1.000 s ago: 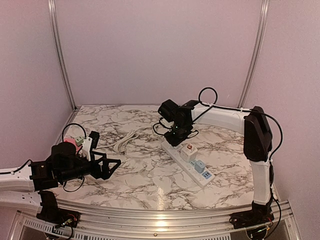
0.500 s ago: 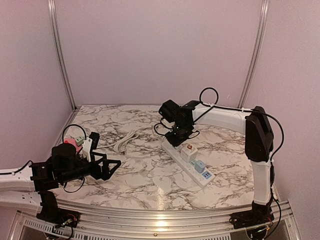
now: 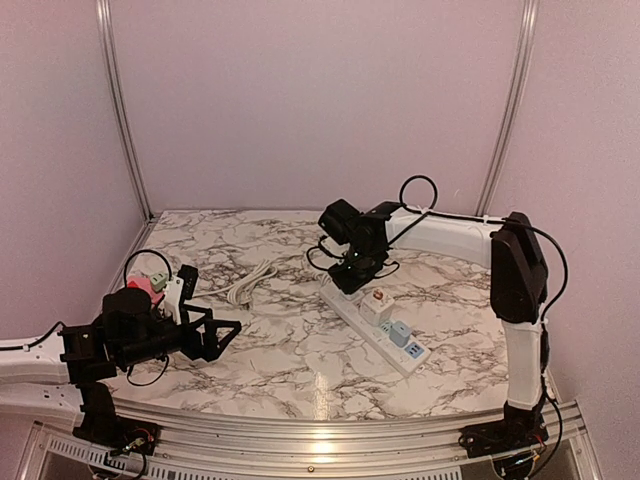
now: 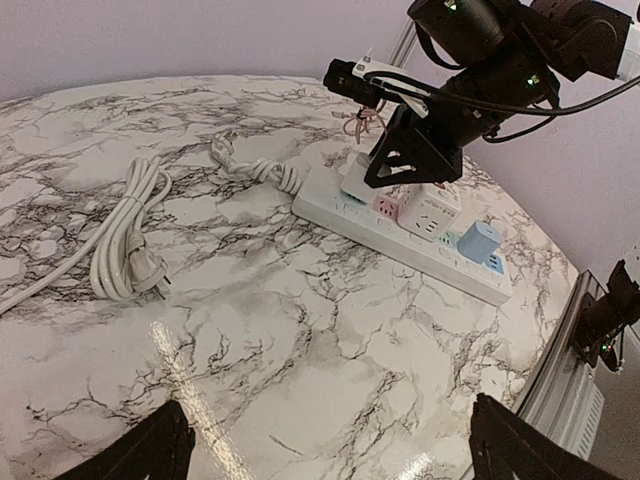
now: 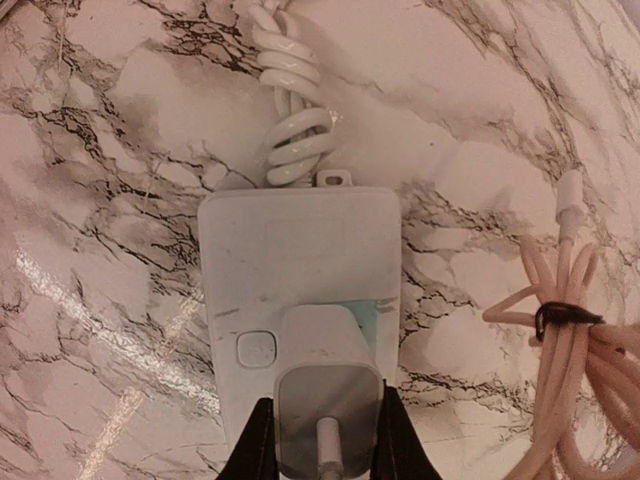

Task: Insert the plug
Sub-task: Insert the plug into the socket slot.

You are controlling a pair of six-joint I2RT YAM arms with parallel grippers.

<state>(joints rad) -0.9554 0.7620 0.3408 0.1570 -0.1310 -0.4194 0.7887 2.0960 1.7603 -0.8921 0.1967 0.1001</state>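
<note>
- Right fingers (image 5: 258,445) pinching the white plug (image 5: 328,385), right over the end socket of the power strip (image 5: 300,240).
- Left fingers (image 4: 140,455) spread wide, holding nothing.
- Looks like mid-insertion; next probably wants prongs lined up, then a straight push down.

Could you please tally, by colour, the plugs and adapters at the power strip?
White: 2, the white plug in the right claw and the white cube adapter
Blue: 1, the pale blue adapter
Total: 3
</note>
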